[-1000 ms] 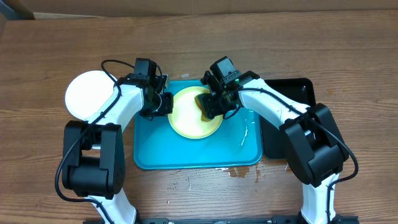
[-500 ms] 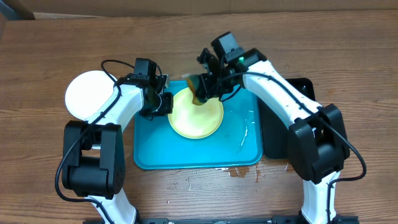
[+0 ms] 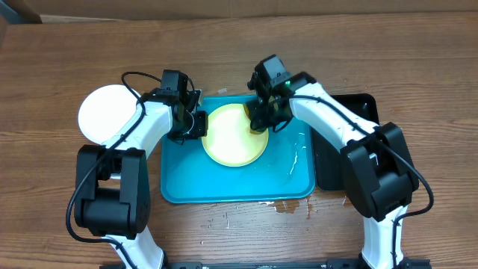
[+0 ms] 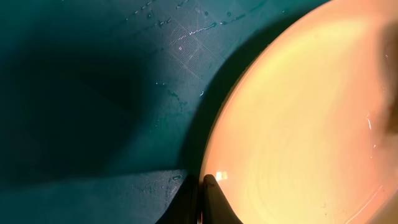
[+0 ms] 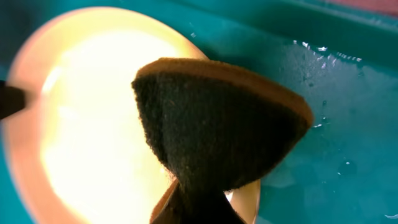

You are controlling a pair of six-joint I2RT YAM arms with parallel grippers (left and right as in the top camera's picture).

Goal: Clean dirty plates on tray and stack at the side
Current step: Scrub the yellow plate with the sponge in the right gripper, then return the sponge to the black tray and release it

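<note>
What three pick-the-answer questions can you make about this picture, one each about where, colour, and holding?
1. Where is the white plate? A on the table, left of the tray; B inside the tray; C under the tray.
2. The plate in the tray is: A pale yellow; B black; C red.
3. The right gripper holds: A nothing; B a sponge; C a fork.
Answers: 1 A, it lies on bare wood; 2 A, overhead shows it; 3 B, wrist view shows it pinched.
</note>
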